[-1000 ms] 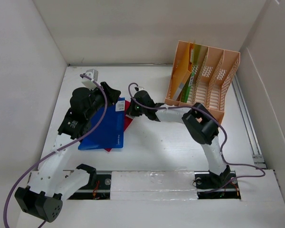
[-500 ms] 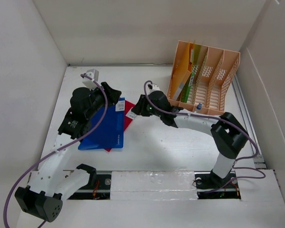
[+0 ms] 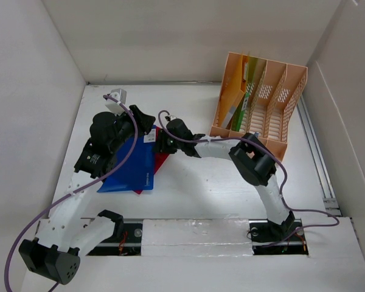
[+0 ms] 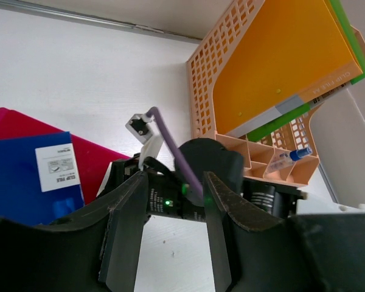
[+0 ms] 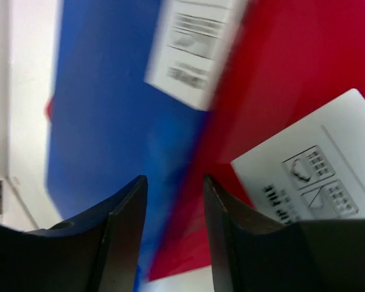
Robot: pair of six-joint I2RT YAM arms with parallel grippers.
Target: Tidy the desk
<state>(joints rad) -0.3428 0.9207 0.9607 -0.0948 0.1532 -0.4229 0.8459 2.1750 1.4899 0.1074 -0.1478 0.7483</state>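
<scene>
On the white desk (image 3: 201,188) a blue folder (image 3: 131,167) lies over a red folder (image 3: 162,159), both left of centre. My right gripper (image 3: 160,142) hovers low at their right edge; in the right wrist view it stands open (image 5: 173,182), straddling the seam between the blue folder (image 5: 103,121) and the red folder (image 5: 280,91), gripping nothing. My left gripper (image 3: 143,119) is above the blue folder's far corner. It is open (image 4: 175,182) with the desk, the folders, the file rack and the right arm's wrist showing beyond it.
A peach slotted file rack (image 3: 258,103) stands at the back right, holding yellow and green folders (image 4: 286,67) and a pen (image 4: 289,159). White wall panels close in the desk on the left, back and right. A purple cable (image 4: 173,146) loops off the right wrist.
My right gripper has gone from shut to open and swung out right, then back left onto the folders' edge. The blue folder has shifted slightly left. The left arm has stayed put.
</scene>
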